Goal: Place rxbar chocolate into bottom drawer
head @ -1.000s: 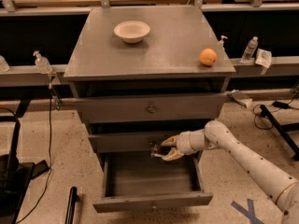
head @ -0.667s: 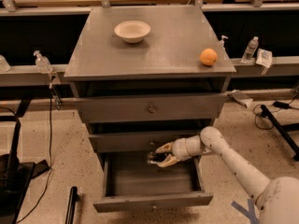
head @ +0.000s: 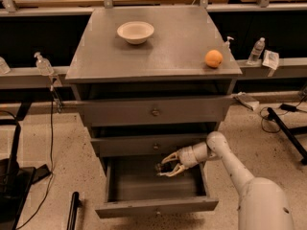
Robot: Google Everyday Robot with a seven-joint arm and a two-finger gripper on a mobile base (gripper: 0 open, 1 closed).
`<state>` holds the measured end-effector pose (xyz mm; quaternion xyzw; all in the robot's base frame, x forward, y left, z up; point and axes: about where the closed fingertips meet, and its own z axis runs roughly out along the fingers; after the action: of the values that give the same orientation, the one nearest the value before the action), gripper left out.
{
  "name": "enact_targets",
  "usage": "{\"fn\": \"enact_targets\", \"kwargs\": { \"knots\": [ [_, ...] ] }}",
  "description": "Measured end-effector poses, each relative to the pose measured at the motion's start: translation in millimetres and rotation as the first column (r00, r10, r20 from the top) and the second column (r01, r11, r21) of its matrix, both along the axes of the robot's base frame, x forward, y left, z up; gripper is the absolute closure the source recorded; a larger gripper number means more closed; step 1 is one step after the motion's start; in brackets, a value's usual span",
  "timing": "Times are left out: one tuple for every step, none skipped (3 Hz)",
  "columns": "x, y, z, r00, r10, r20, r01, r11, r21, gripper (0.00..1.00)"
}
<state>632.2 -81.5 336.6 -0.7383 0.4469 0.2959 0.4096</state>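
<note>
The grey cabinet [head: 158, 56] fills the middle of the view, its flat top surface carrying two things. The robot's pale arm [head: 229, 166] comes up from the lower right of the cabinet and bends in toward its front. At the foot of the cabinet the bottom drawer [head: 156, 206] is pulled out, its shallow tray open to view from above. The top drawer [head: 153, 111] and the middle drawer [head: 153, 145] above it are pushed in, each with a small knob at its centre. On the cabinet's surface a pale bowl [head: 135, 31] stands toward the back left, and an orange [head: 214, 58] sits well apart from it, near the front right corner. The gripper [head: 162, 167] hangs just under the middle drawer's front, over the back right part of the open tray. Its fingers [head: 171, 157] pinch the rxbar chocolate [head: 158, 167], a small dark shape at their tips, held above the tray floor. Off the cabinet's left side a clear pump bottle [head: 43, 63] stands on a rail, and off its right side a water bottle [head: 257, 50]
</note>
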Motion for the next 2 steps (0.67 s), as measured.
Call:
{"fn": "enact_targets", "kwargs": {
  "knots": [
    [3.9,-8.6,-1.4,0.9996,0.018,0.023,-0.018,1.0,0.001,1.0],
    [2.6,-8.3,-9.2,0.9996,0.004,0.029,-0.005,0.999,0.044,1.0]
  ]
}}
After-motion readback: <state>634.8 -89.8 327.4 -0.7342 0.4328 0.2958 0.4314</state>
